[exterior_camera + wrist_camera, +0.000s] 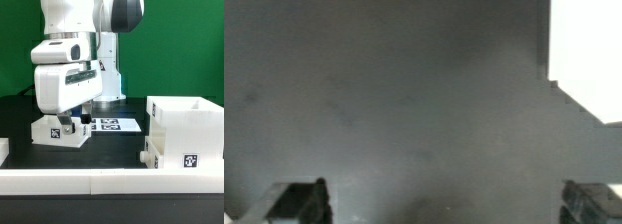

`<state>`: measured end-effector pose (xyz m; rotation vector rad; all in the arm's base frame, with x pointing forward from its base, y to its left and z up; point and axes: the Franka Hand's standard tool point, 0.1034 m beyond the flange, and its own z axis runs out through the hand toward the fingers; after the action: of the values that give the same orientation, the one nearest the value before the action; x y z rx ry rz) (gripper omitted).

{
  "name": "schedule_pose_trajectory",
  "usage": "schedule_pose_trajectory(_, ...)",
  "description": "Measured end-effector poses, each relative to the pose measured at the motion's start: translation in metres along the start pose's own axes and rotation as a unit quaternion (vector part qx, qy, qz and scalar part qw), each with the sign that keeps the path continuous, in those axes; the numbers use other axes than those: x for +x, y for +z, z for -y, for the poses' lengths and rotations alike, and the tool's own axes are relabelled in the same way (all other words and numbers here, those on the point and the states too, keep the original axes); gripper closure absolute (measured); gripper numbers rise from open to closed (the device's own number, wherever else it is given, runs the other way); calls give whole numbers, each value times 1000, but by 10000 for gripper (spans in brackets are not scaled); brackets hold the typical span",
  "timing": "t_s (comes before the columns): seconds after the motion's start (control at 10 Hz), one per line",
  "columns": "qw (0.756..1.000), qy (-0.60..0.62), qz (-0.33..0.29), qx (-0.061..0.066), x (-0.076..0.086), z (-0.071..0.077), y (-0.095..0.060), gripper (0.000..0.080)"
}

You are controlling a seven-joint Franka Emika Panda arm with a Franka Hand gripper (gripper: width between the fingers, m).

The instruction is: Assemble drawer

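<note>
The tall boxy white casing (186, 120) stands at the exterior view's right. A shallow white tray (168, 156) with a square tag sticks out of its left side. A second small tagged tray (52, 133) sits at the left, right under the arm. My gripper (72, 124) hangs low at that tray's right end; I cannot tell whether it touches it. In the wrist view the gripper (441, 205) is open, its two fingertips (295, 200) far apart with only dark table between them. A white part (589, 55) fills one corner of that view.
The marker board (112, 124) lies flat on the black table behind the gripper. A low white border rail (100, 180) runs along the front edge. Another white piece (3, 150) shows at the far left. The robot's base stands behind.
</note>
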<state>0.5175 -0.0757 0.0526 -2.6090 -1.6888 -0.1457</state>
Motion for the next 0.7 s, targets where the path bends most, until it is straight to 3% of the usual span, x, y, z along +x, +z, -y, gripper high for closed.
schedule_pose_trajectory(0.1,999,41,0,0,0,0,0,151)
schedule_pose_trajectory(0.3,990,140,-8,-21,-10,10,-1,151)
schedule_pose_trajectory(0.7,947,321,-13,-12,-21,27,-6,151)
